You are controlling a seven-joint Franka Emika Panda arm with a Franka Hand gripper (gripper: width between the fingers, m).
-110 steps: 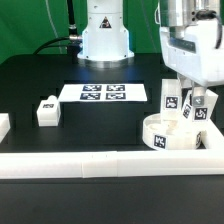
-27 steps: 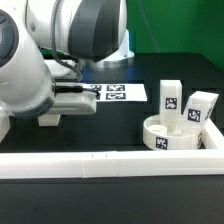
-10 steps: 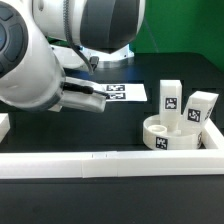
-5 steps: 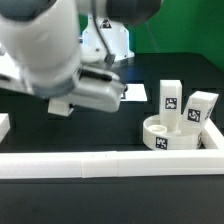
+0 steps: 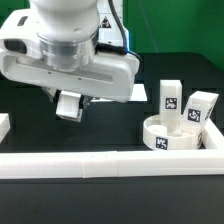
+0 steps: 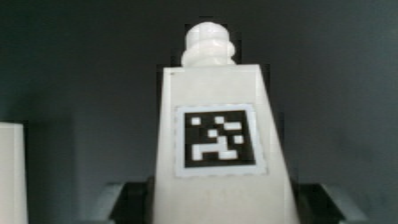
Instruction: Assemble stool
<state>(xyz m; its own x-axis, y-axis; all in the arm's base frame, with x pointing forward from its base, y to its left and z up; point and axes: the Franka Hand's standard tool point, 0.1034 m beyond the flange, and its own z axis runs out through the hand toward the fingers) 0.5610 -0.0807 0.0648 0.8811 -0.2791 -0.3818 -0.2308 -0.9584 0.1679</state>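
Pincer point(image 5: 68, 103) closed on a tagged stool leg point(image 6: 217, 110), leg held over the black counter point(image 5: 110, 135), round seat point(image 5: 172, 138) placed at the exterior view's right, two more legs point(image 5: 170, 97) seen standing at it.

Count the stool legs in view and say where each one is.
3. The first leg is clamped in the gripper, at the exterior view's left. The second leg and third leg stand at the seat on that view's right. The arm may hide others.
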